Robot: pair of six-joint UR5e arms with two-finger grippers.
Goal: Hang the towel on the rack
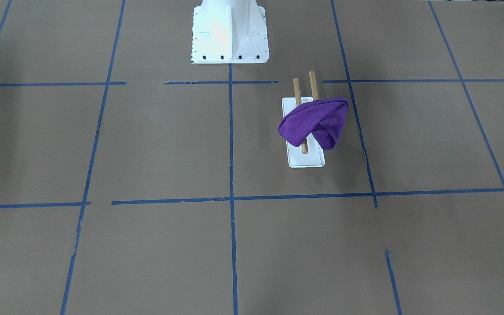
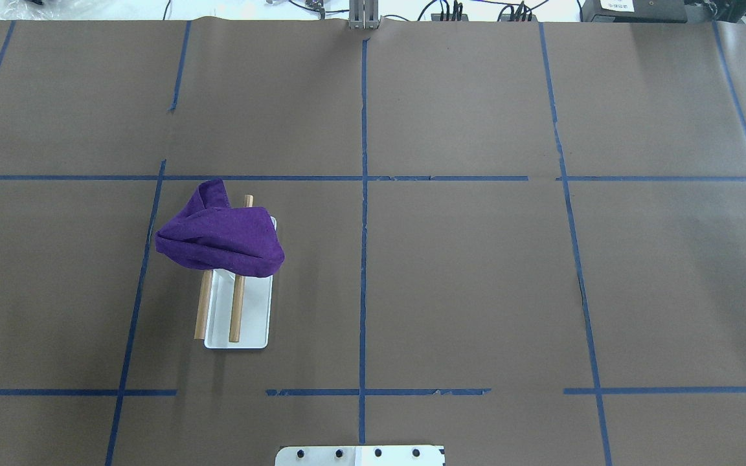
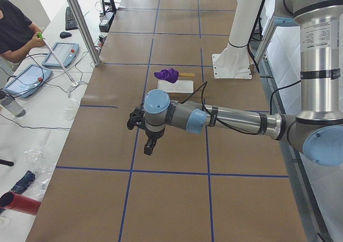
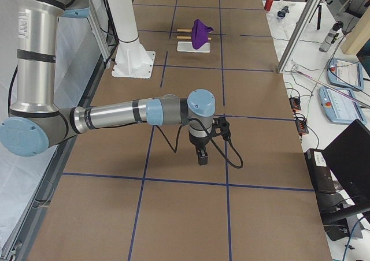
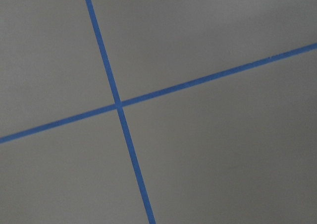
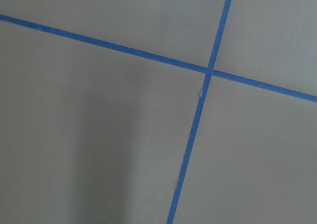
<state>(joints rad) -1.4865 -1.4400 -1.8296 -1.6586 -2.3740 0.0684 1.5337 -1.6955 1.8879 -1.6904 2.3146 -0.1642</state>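
Observation:
A purple towel [image 1: 315,122] lies bunched and draped over the two brown dowels [image 1: 313,83] of the rack, whose white base [image 1: 306,161] sits on the brown table. In the overhead view the towel [image 2: 221,239] covers the far part of the rack [image 2: 250,317]. My left gripper [image 3: 150,145] shows only in the exterior left view, far from the rack [image 3: 177,85], hanging over bare table. My right gripper [image 4: 200,156] shows only in the exterior right view, also far from the towel [image 4: 200,33]. I cannot tell whether either is open or shut. Both wrist views show only table and tape.
The white bolted robot pedestal [image 1: 230,39] stands near the rack. Blue tape lines [image 2: 363,226] divide the brown table into squares. An operator [image 3: 16,30] sits beyond the table's far side, with tablets and cables there.

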